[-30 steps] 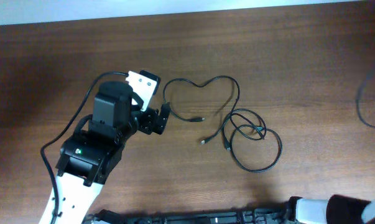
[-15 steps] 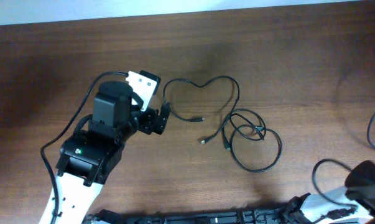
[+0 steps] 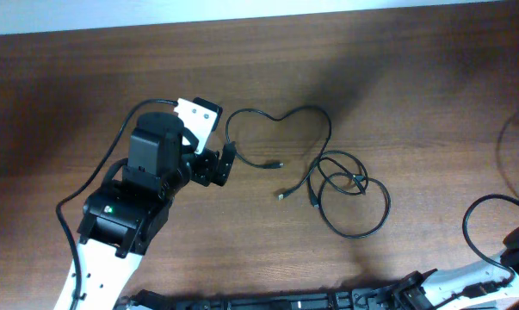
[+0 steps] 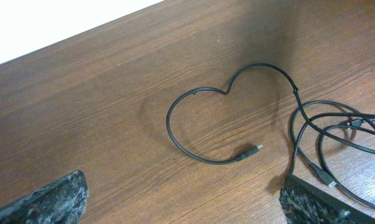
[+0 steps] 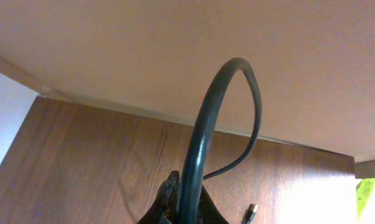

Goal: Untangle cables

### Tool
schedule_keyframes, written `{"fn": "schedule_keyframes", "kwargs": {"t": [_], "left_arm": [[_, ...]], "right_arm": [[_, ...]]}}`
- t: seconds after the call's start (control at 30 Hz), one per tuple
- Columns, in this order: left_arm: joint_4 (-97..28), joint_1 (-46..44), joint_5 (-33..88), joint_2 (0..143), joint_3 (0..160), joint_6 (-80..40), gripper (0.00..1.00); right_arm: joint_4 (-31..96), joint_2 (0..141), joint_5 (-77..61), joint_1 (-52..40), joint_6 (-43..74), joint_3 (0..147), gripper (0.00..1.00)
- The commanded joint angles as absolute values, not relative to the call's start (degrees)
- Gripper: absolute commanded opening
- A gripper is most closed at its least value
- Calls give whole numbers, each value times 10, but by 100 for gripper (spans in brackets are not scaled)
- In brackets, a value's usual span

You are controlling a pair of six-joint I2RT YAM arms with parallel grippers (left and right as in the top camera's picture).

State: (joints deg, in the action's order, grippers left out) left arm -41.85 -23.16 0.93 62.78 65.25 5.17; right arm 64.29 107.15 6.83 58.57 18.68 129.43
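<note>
The cables point(image 3: 349, 185) are thin black cords on the wooden table. One forms a heart-shaped loop point(image 4: 199, 93) ending in a small plug point(image 4: 254, 150); the others overlap in loose coils point(image 4: 342, 134) to its right. My left gripper point(image 4: 187, 208) is open just left of the loop, with bare wood between its fingers point(image 4: 50, 199). My right gripper point(image 5: 181, 199) is shut at the table's near right corner. A black cord point(image 5: 203, 118) arcs up in front of its tips, and whether it is pinched is not clear. A small plug point(image 5: 252, 213) lies beyond.
The left arm point(image 3: 143, 185) covers the table's left-middle. The right arm point(image 3: 466, 280) lies along the near edge, its black wire point(image 3: 478, 211) looping over the right side. A pale wall point(image 5: 143, 43) rises behind the table's far edge.
The right arm has swung at the near right corner and its wire loop has shifted. The left arm and the cables on the table have not moved.
</note>
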Motion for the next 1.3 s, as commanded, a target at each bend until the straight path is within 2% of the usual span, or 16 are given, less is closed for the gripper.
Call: {"fn": "schedule_keyframes", "kwargs": {"t": [0.0, 0.33, 0.53, 0.7, 0.73, 0.77, 0.8, 0.83, 0.87, 1.1, 1.27], "left_arm": [[-417, -228, 16, 625, 659, 61, 99], [-417, -228, 16, 625, 659, 61, 99], [-417, -228, 16, 625, 659, 61, 99], [-417, -228, 16, 625, 659, 61, 99], [-417, -228, 16, 625, 659, 61, 99], [-417, -228, 16, 625, 659, 61, 99], [-417, -228, 16, 625, 659, 61, 99], [-417, -228, 16, 625, 659, 61, 99], [-417, -228, 16, 625, 659, 61, 99], [-417, -228, 16, 625, 659, 61, 99], [-417, -228, 16, 625, 659, 61, 99]], "right_arm": [[640, 1072, 40, 586, 192, 1272, 4], [521, 1073, -36, 586, 187, 1126, 4], [494, 1073, -121, 585, 145, 1060, 4], [512, 1073, -124, 585, 140, 1027, 4], [512, 1073, -125, 585, 140, 1019, 8], [512, 1073, -125, 585, 140, 1013, 26], [512, 1073, -125, 585, 140, 1010, 53], [514, 1073, -125, 585, 140, 1008, 86], [516, 1073, -125, 585, 140, 1008, 93], [545, 1073, -136, 585, 140, 1008, 99], [607, 1073, -140, 585, 139, 1008, 99]]}}
